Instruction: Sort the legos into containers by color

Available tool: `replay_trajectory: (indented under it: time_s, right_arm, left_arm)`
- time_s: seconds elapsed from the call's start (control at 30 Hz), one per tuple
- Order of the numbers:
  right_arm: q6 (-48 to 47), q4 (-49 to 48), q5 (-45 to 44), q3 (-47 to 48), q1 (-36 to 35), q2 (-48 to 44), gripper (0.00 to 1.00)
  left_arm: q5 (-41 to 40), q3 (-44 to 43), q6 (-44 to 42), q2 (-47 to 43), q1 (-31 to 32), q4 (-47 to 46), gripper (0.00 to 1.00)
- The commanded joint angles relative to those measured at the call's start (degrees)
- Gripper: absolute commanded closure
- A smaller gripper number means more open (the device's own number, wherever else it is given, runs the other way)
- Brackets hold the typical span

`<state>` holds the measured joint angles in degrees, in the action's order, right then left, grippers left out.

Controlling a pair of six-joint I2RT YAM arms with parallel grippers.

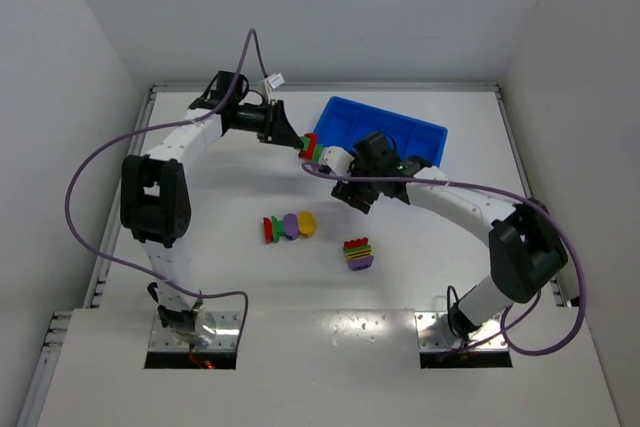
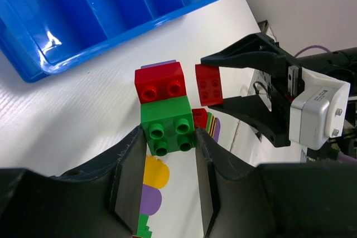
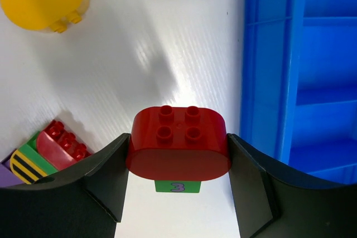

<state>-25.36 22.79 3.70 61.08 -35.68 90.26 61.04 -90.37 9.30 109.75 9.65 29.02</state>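
The sorting is barely getting started: the compartments showing in the blue bin [image 2: 83,57] are lying empty, while a row of legos [image 1: 288,226] and a multicoloured stack [image 1: 358,253] are sitting on the table [image 1: 250,282], well apart from it. The left gripper [image 2: 168,137] is clamping a green brick [image 2: 167,129] that is carrying a square red brick [image 2: 160,82]. Just beside it, near the bin's corner, the right gripper [image 3: 178,157] is pinching a rounded red brick [image 3: 178,140], so every piece seems to be awaiting its compartment.
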Motion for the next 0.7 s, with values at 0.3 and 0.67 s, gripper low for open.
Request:
replay_trajectory:
  time_s: [0.3,0.67]
  right_arm:
    - [0.0,6.8,10.2,0.4,2.2,-1.6,0.69]
    - [8.2,9.9,24.4,13.2,5.3,3.0,0.07]
  left_arm:
    - [-2.3,4.0,-0.6,-6.7,-2.5,-1.7,0.94]
    - [4.4,11.3,-4.5,-12.3,-3.1,-1.7,0.94]
